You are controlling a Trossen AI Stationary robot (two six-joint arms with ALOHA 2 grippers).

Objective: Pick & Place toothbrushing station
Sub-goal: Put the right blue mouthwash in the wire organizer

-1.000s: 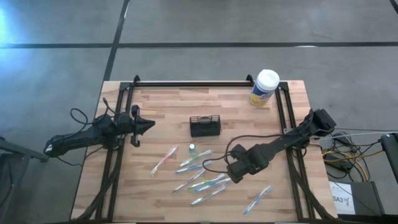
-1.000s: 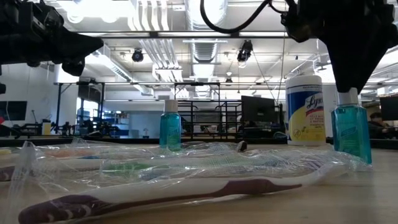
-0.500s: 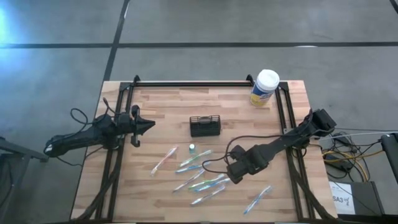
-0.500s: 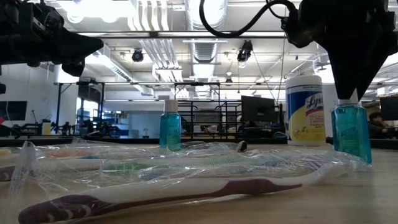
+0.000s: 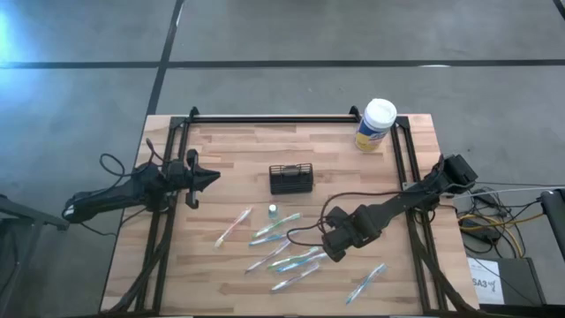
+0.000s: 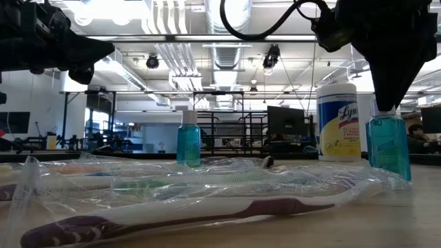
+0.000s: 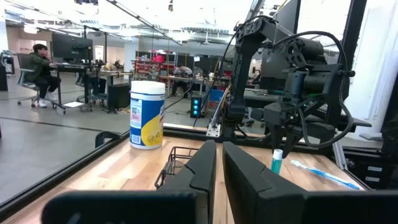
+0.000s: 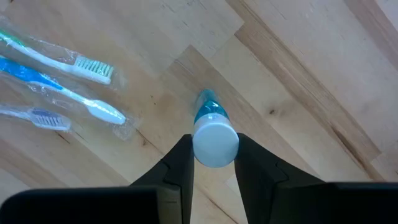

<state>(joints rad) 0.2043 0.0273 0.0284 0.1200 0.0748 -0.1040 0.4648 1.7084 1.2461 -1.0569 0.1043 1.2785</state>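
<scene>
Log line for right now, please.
right gripper: shut on blue bottle | left gripper: shut, parked table-left | caddy: mid-table

Grey concrete floor (image 5: 291,35); ceiling ducts (image 6: 231,52) overhead.

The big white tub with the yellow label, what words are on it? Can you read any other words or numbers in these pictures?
"Lys": the only readable letters on the wipes canister in the low view; the rest wraps around the side.
Small print on that canister's label: too blurred to read.
"SA3": on a white sticker on the box beside the table.
Wrapped toothbrushes and blue bottles: no readable text.
</scene>
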